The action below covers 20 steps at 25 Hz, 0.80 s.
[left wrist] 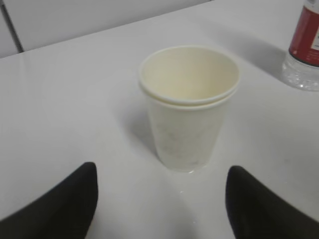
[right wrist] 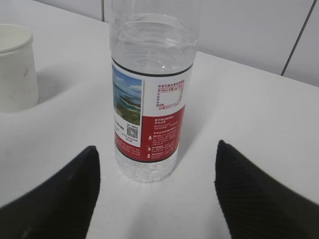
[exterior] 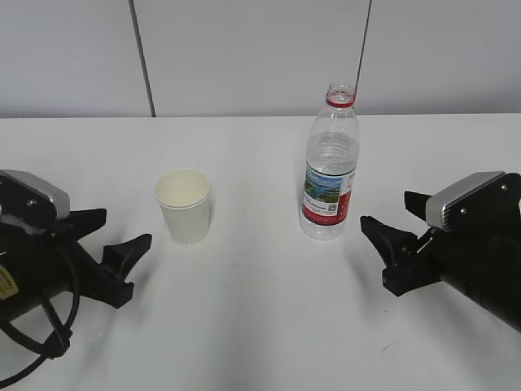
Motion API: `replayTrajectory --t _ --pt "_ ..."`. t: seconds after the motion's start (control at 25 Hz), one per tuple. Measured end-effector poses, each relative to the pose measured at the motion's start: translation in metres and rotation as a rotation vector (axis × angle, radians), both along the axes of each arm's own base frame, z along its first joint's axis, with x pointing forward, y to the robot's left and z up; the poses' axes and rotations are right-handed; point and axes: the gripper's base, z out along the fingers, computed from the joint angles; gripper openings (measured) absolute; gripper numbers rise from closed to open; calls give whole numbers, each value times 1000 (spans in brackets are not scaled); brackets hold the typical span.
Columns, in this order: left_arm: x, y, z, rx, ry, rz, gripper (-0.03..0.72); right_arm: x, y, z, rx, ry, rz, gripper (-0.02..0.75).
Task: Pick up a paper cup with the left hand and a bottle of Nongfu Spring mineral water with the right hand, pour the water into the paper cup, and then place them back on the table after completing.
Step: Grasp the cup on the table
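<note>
Paper cup point(exterior: 184, 204) is looking thin and crushable, so I am aiming my wide-open left tool point(exterior: 116, 244) mid-wall; right tool point(exterior: 397, 226), also wide, is facing the bottle point(exterior: 330, 167) label.

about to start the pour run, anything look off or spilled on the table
No spill shows. Two oddities: the paper cup shows a double rim, so it looks like two cups nested, and the bottle stands with no cap. Both are upright on the table; both grippers are open and clear of them.

Left gripper point(exterior: 114, 240), right gripper point(exterior: 395, 220) agape.
</note>
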Motion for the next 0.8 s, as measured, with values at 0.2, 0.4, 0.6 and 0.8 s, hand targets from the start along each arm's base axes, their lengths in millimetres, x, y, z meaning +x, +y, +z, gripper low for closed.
replayTrajectory --t 0.2,0.4,0.6,0.8 --pt "13 -13 -9 -19 14 -93 606 0 0 0 1 -2 0 534" --pt "27 -16 -19 -48 40 -71 656 0 0 0 1 -2 0 534" --pt "44 -23 -20 -54 8 -95 659 0 0 0 0 -2 2 534" --pt "57 -29 -26 -67 1 -115 659 0 0 0 0 -2 2 534"
